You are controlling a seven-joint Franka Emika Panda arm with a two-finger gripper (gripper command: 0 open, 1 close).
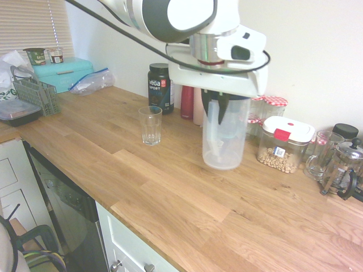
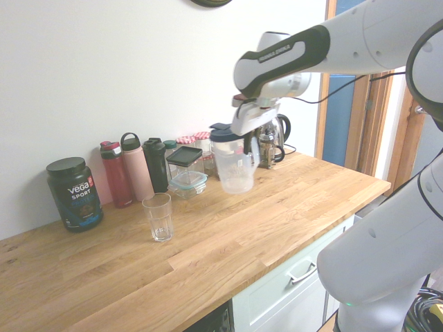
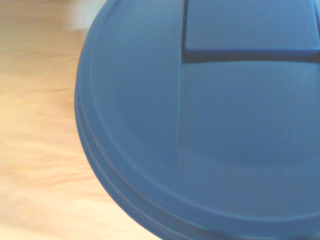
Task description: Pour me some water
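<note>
Wrist view: pitcher lid (image 3: pixel 200 130) cut off by the edge beneath the jaws (image 1: pixel 222 110); bench (image 3: pixel 35 150) beside it blurred.

You have a blue lid (image 3: pixel 200 125) on a clear pitcher (image 1: pixel 224 141), near a clear glass (image 1: pixel 151 126), on a counter (image 2: pixel 187 277) of warm honey wood, striped with lighter and darker boards. Along the white wall you see a black tub (image 2: pixel 75 195) with white lettering, a red bottle (image 2: pixel 116 176), a pale pink one, and jar lids (image 1: pixel 275 101) in red-and-white check. At the far end, your box (image 1: pixel 63 73) is turquoise.
</note>
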